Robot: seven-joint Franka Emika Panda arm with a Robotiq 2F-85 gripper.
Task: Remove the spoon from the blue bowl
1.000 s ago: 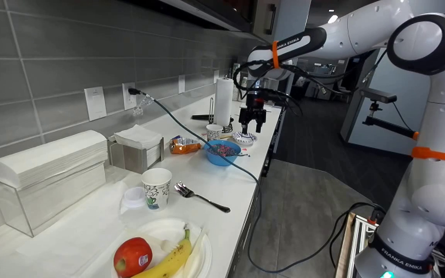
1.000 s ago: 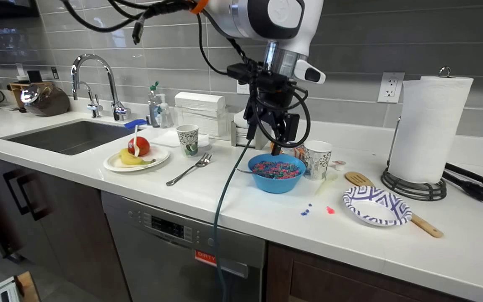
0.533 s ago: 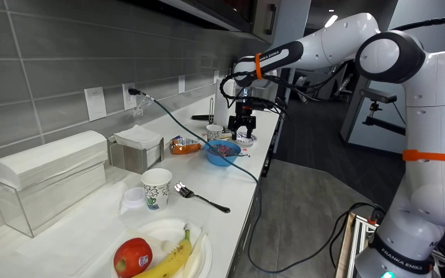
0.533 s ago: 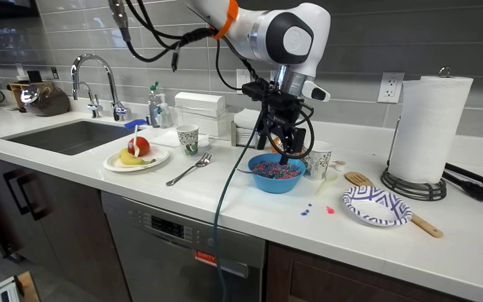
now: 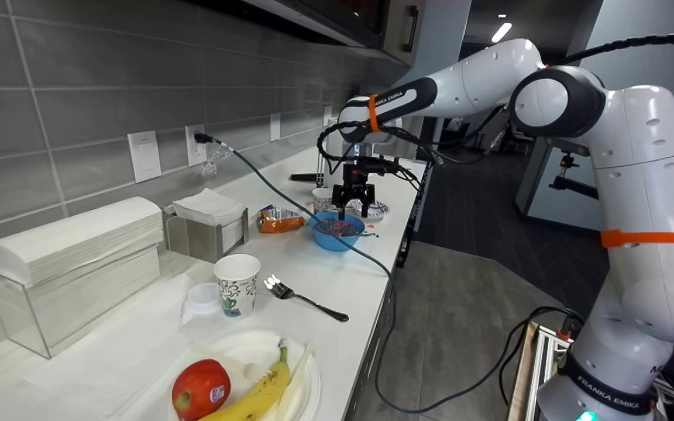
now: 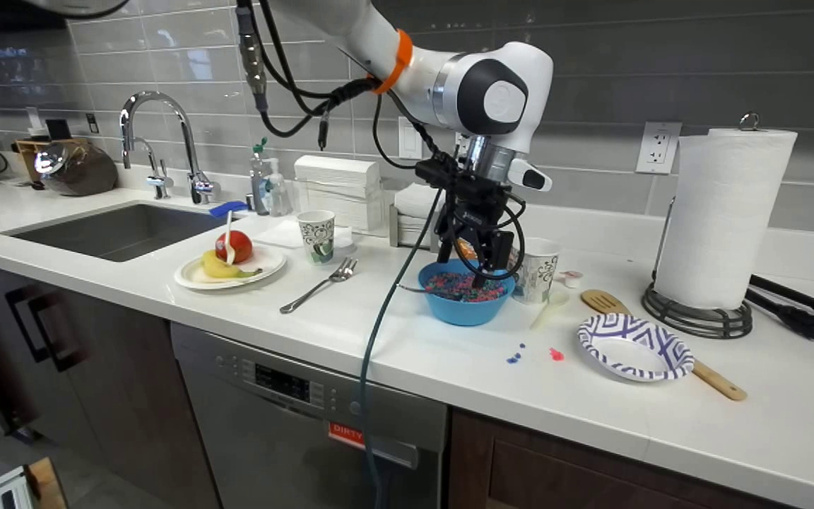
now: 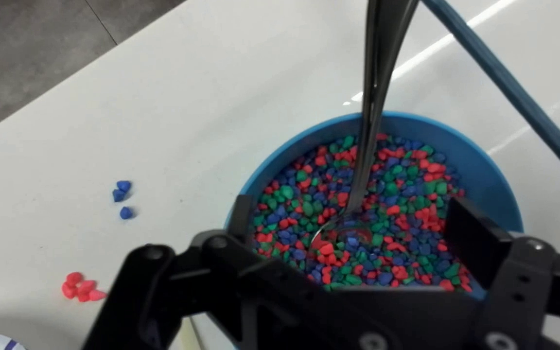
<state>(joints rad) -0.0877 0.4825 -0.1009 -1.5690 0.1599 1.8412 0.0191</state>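
Note:
The blue bowl [image 7: 491,167] holds red, green and blue pebbles. It stands on the counter in both exterior views [image 5: 330,242] [image 6: 465,313]. The spoon [image 7: 370,126], dark and metallic, leans in the bowl with its head partly buried in pebbles. Its handle crosses the rim and runs out of the wrist view's top edge; the handle also shows in both exterior views [image 5: 365,234] [image 6: 413,288]. My gripper [image 7: 353,223] is open and empty above the bowl, with the spoon's head between but apart from its fingers. It shows low over the bowl in both exterior views [image 5: 353,215] [image 6: 462,270].
A blue-grey cable [image 6: 387,311] hangs across the counter close beside the bowl. A paper cup [image 6: 538,272] and an orange snack bag [image 5: 278,221] stand near it. A patterned dish [image 6: 633,353], wooden spatula [image 6: 718,380] and fork [image 6: 315,286] lie on the counter.
My gripper has come down and across to the bowl, from higher up to just over the pebbles. Its fingers have stayed open. The bowl and spoon have not moved.

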